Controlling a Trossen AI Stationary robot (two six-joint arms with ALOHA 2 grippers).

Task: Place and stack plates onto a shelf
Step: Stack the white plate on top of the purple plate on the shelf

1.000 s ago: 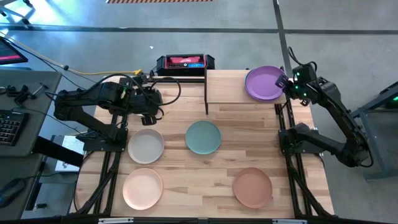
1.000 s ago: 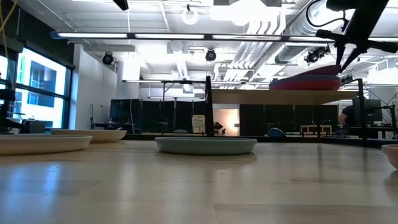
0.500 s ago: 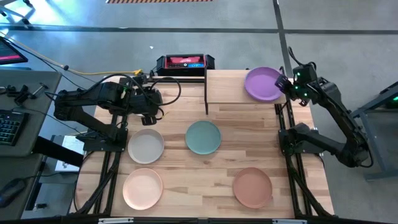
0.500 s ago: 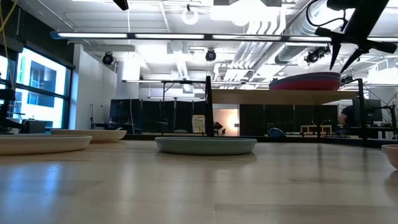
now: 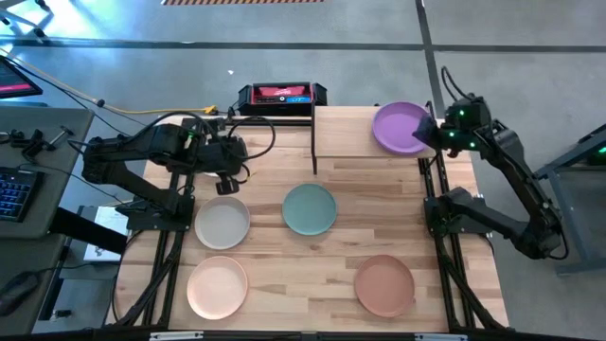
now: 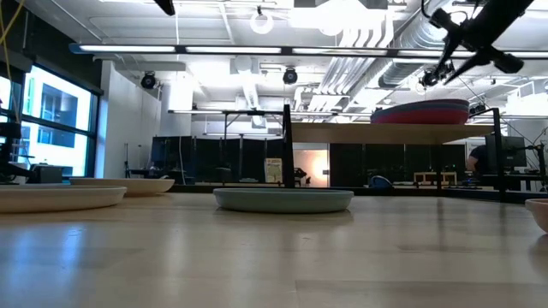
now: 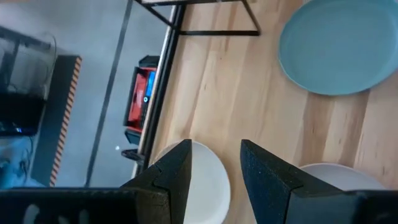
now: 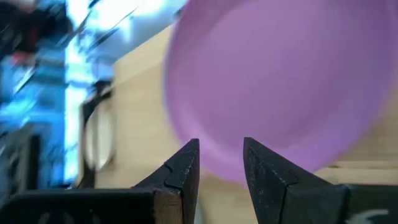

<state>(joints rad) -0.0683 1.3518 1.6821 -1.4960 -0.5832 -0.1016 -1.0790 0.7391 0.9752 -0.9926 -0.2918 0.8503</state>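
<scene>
Stuff that can't really be made out

Low view: stack [image 6: 420, 112] on the shelf [image 6: 377, 133] seen edge-on only, so no counting plates under the purple plate [image 5: 401, 127]; terracotta plate [image 6: 540, 214] chopped by the frame edge. Right wrist view: all smeared, pale round thing [image 8: 99, 142] beyond the shelf unreadable. Left wrist view: cream plate [image 7: 208, 186] half behind fingers [image 7: 177, 177].

Purple plate [image 5: 400, 127] lying on shelf [image 5: 346, 133]; right gripper [image 5: 432, 131] hovering at its rim, fingers parted, not gripping.
</scene>
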